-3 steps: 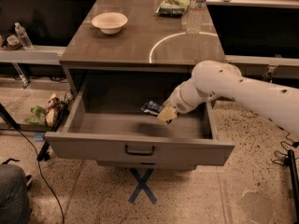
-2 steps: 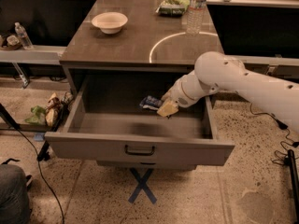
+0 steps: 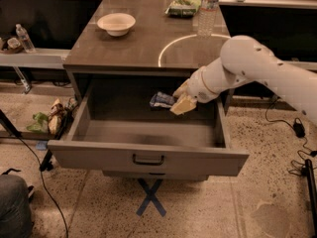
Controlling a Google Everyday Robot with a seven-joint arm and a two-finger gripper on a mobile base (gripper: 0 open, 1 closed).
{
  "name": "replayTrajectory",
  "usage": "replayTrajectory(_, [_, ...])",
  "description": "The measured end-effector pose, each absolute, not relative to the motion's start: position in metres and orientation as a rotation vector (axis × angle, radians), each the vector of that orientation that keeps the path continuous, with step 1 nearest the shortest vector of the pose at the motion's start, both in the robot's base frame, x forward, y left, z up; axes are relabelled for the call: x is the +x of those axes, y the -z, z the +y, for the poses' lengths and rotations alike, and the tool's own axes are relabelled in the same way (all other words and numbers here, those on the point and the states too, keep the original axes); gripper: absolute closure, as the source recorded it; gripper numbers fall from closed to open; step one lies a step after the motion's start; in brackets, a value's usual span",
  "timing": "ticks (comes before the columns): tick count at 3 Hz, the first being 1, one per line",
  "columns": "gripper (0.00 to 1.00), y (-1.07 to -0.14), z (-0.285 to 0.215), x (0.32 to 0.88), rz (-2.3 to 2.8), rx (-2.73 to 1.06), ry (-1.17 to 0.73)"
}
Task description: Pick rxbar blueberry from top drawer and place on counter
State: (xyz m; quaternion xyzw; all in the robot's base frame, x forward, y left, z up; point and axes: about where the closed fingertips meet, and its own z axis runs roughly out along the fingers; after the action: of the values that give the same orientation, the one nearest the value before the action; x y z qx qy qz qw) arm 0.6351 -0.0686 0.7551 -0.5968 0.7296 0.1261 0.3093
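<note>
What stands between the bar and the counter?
Nothing visible. The claw holds the rxbar blueberry over the top drawer, below the counter edge; bowl and bottle stand farther back.

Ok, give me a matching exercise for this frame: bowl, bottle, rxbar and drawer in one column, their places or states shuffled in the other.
Things:
1. bowl
2. bottle
3. rxbar
4. drawer

Places or states:
A. pulled open
B. held in the gripper, above the drawer floor, right of middle
C. counter, back left
D. counter, back right, standing upright

Pairs: 1-C, 2-D, 3-B, 4-A
</note>
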Motion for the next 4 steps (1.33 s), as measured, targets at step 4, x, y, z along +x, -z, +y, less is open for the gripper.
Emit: replayTrajectory(4, [1.00, -0.855, -0.095, 0.701, 1.799, -1.717, -0.206])
